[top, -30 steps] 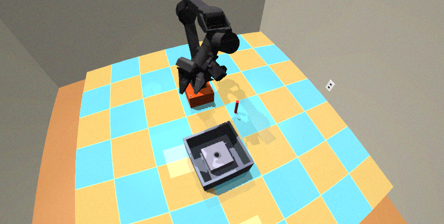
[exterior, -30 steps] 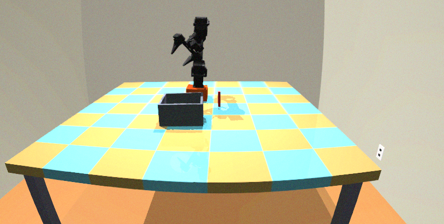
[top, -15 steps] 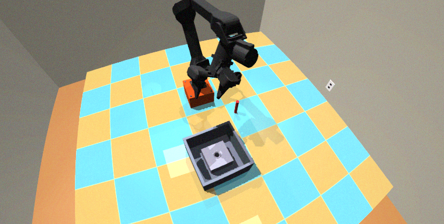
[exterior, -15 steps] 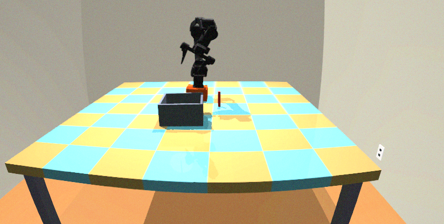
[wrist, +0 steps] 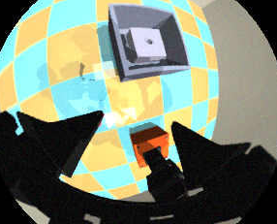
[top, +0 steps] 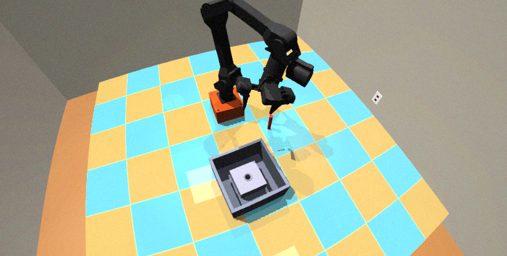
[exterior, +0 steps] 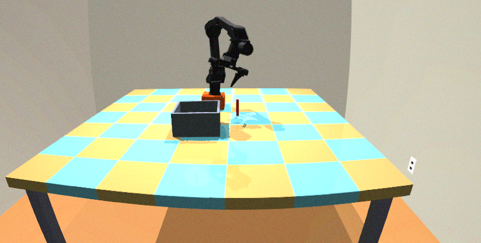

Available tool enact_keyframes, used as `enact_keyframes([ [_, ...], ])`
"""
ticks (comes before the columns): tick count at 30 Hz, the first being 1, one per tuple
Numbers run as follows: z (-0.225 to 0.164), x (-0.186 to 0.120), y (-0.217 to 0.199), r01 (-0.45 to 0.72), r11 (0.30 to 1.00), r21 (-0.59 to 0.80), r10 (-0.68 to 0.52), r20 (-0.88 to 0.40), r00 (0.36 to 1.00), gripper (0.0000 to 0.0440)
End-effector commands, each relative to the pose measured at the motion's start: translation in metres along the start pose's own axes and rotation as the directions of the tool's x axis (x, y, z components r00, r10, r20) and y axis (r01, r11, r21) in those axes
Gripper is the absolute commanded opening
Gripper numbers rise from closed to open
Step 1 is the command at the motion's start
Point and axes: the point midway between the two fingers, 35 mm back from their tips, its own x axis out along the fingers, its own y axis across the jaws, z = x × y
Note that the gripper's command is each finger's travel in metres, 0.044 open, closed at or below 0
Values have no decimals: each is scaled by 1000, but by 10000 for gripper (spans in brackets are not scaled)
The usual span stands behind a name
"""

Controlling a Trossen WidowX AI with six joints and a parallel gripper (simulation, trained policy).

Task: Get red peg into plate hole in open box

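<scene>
The red peg (top: 269, 122) (exterior: 237, 107) stands upright on the checkered table (top: 152, 168) (exterior: 255, 177), beside the box. In the wrist view only a thin red sliver shows at the tip of the left-hand finger. My gripper (top: 258, 110) (exterior: 220, 83) (wrist: 138, 119) is open and empty, above the table. One finger is close to the peg's top in the top view, but the exterior view shows it higher than the peg. The grey open box (top: 262, 202) (exterior: 196, 125) (wrist: 154, 74) holds a pale plate (top: 256, 183) (wrist: 139, 40) with a round, empty hole.
The orange robot base (top: 230, 115) (wrist: 141, 137) stands behind the box and to the left of the peg in the top view. The box's raised walls surround the plate. A wall with a white outlet (top: 376, 97) (exterior: 411, 165) rises beyond the table's right edge.
</scene>
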Motion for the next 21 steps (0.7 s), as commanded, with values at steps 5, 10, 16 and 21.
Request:
enact_keyframes([
  [5,-21,12,28,12,992,122,-1,-85,996,440],
  [10,-35,25,45,26,984,177,-4,-122,993,440],
  [16,-46,45,62,27,975,221,4,-139,990,440],
  [21,-51,64,75,12,970,244,22,-136,990,440],
])
